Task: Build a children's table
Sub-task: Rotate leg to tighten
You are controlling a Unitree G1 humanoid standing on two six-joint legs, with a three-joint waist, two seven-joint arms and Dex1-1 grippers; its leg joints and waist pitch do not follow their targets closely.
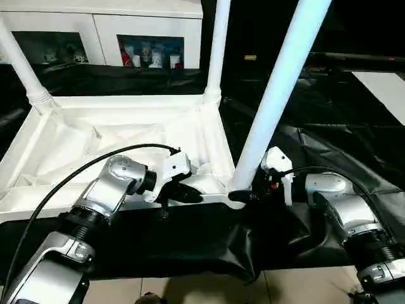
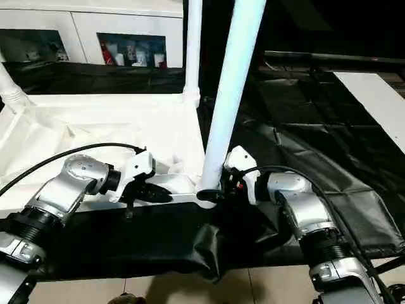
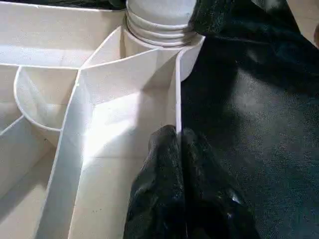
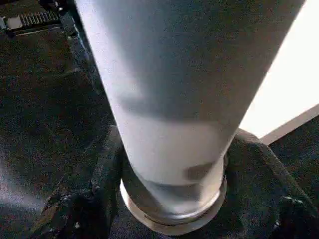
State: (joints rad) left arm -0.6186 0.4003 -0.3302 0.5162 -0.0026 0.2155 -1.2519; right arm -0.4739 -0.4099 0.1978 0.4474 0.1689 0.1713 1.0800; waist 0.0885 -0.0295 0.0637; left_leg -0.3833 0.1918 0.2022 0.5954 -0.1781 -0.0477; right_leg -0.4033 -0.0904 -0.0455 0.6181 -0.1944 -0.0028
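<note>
- Eye views: white tabletop (image 1: 95, 136) lies upside down on the black-sheeted worktop (image 1: 329, 120), ribbed underside up, long axis running left-right. Three white legs stand in corner sockets, long axes pointing up out of frame: far-left leg (image 1: 22, 66) tilted, far-right leg (image 1: 217, 47) near upright, near-right leg (image 1: 278, 95) leaning right toward its top.
- White cabinet (image 1: 101, 28) behind, small colourful items behind its glass doors, too small to name.
- Left gripper (image 1: 183, 192) sits at the tabletop's near rim, just left of the near-right corner.
- Right gripper (image 1: 253, 193) is at the near-right leg's base.
- Left wrist view: black fingers (image 3: 164, 199) pinched narrow on the thin white rim wall; ribs and a curved pocket beside it, ringed leg base in the corner socket (image 3: 159, 22).
- Right wrist view: leg (image 4: 174, 99) smooth, tapered, collar at its base; black fingers (image 4: 107, 164) stand on either side of the base, spread wide; can't tell if they touch it.
</note>
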